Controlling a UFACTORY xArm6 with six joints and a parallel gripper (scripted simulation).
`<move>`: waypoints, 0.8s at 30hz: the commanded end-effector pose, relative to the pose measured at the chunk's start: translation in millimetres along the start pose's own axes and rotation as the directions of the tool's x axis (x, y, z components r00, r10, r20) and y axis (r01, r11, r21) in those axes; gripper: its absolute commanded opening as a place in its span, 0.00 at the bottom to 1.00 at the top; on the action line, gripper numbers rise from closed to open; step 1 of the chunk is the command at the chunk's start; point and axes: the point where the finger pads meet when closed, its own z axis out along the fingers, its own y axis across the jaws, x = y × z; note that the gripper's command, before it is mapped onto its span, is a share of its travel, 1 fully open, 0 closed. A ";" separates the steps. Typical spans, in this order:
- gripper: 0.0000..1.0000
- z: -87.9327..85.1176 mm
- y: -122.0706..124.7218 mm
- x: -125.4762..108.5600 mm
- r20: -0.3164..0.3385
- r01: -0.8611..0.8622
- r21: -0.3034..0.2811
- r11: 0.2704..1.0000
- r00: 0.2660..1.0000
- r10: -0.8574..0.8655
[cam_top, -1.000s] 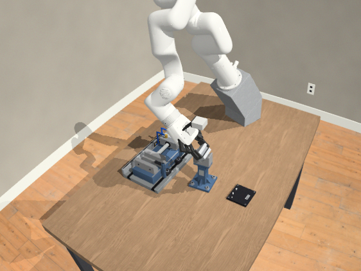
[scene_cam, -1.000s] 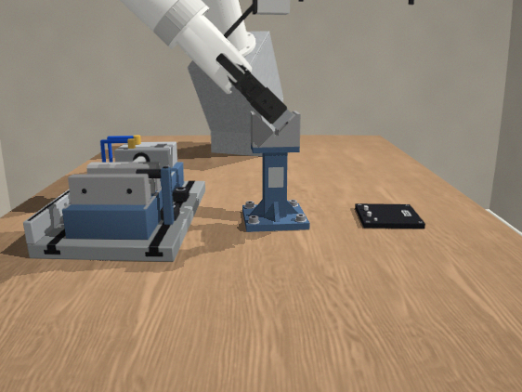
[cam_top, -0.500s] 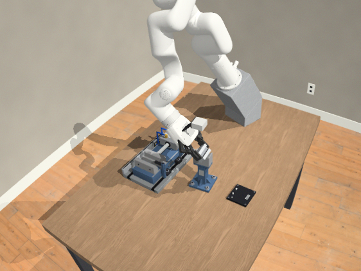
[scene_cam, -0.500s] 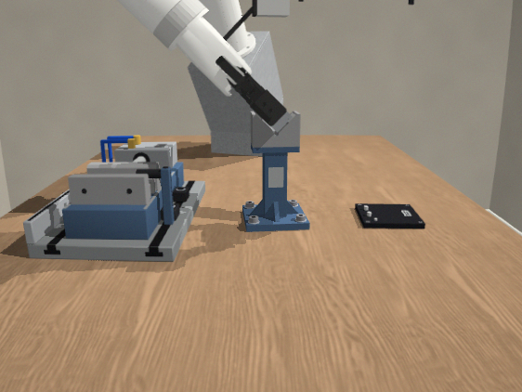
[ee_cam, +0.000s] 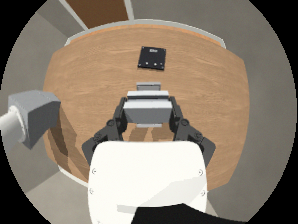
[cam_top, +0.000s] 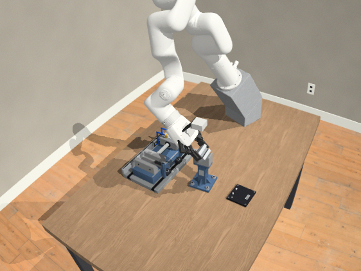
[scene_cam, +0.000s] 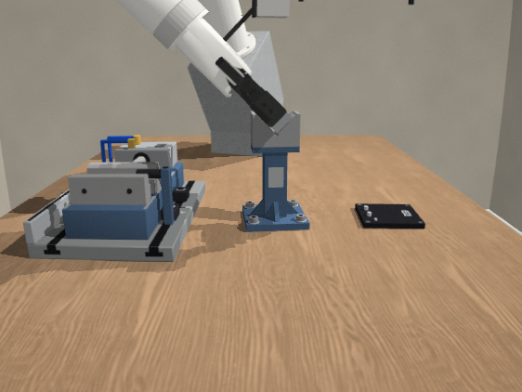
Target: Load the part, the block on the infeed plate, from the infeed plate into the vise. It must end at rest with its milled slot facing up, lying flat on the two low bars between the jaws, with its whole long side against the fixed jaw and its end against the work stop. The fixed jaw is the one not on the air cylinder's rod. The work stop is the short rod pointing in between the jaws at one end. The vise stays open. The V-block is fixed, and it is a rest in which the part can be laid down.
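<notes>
Over the V-block [scene_cam: 275, 139] | jaws gripping the part [ee_cam: 148, 111] in its notch | infeed plate [scene_cam: 390, 216] bare

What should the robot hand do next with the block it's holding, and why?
Probably let go of the part, leaving it in the V-block. The gripper is shut on it at the V-block's groove, and the vise stands open with nothing between its jaws.

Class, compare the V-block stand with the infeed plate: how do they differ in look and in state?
The V-block stands tall on a blue pedestal; the infeed plate is black, flat and low. The pincer is at the V-block, closed on the part; the infeed plate carries no part. Both sit on the table.
</notes>
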 end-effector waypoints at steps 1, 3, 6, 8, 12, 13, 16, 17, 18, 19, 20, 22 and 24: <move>0.00 -0.4 1.1 0.3 0.000 0.002 -0.002 1.000 1.000 -0.002; 0.00 -0.4 1.1 0.2 0.000 0.002 -0.002 1.000 1.000 -0.002; 0.00 -0.4 1.1 0.2 0.000 0.002 -0.002 1.000 1.000 -0.002; 0.00 -0.4 1.1 0.2 0.000 0.002 -0.002 1.000 1.000 -0.002; 0.00 -0.4 1.1 0.2 0.000 0.002 -0.002 1.000 1.000 -0.002; 0.00 -0.4 1.1 0.2 0.000 0.002 -0.002 1.000 1.000 -0.002; 0.00 -0.4 1.1 0.2 0.000 0.002 -0.002 1.000 1.000 -0.002; 0.00 -0.4 1.1 0.2 0.000 0.002 -0.002 1.000 1.000 -0.002; 0.89 -0.4 1.1 0.2 0.000 0.002 -0.002 1.000 1.000 -0.002; 0.89 -0.4 1.1 0.2 0.000 0.002 -0.002 1.000 1.000 -0.002; 0.89 -0.4 1.1 0.2 0.000 0.002 -0.002 1.000 1.000 -0.002; 0.89 -0.4 1.1 0.2 0.000 0.002 -0.002 1.000 1.000 -0.002; 0.89 -0.4 1.1 0.2 0.000 0.002 -0.002 1.000 1.000 -0.002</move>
